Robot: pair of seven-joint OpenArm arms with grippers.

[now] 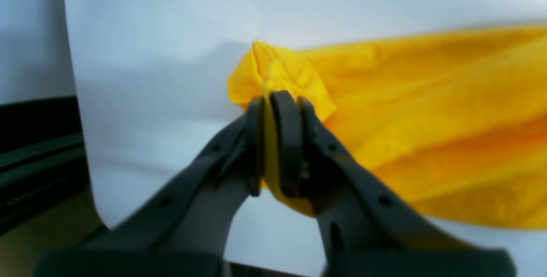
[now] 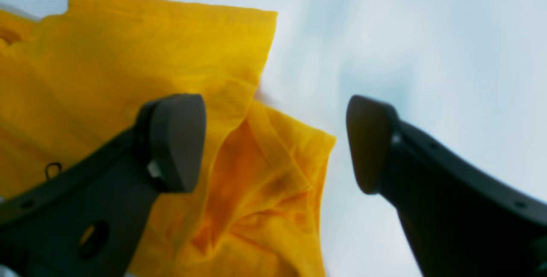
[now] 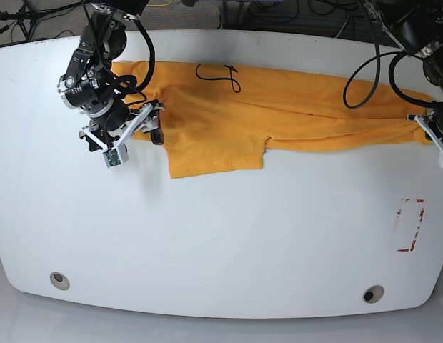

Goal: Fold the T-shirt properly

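The orange-yellow T-shirt (image 3: 279,107) lies stretched in a long band across the far part of the white table (image 3: 221,236), with black script (image 3: 218,75) near its far edge and a flap (image 3: 214,153) hanging toward me. At the band's right end, my left gripper (image 3: 420,123) is shut on a bunched corner of the cloth (image 1: 427,110), pinched between the jaws of the left gripper (image 1: 280,97). Over the shirt's left end, my right gripper (image 3: 125,125) is open. In the right wrist view the right gripper (image 2: 273,140) straddles a hemmed cloth edge (image 2: 128,54), holding nothing.
A red-outlined rectangle (image 3: 409,225) is marked on the table at the right. Two round holes (image 3: 59,280) (image 3: 373,294) sit near the front edge. Cables (image 3: 364,78) loop over the back right corner. A dark frame (image 1: 38,153) borders the table's edge beside my left gripper.
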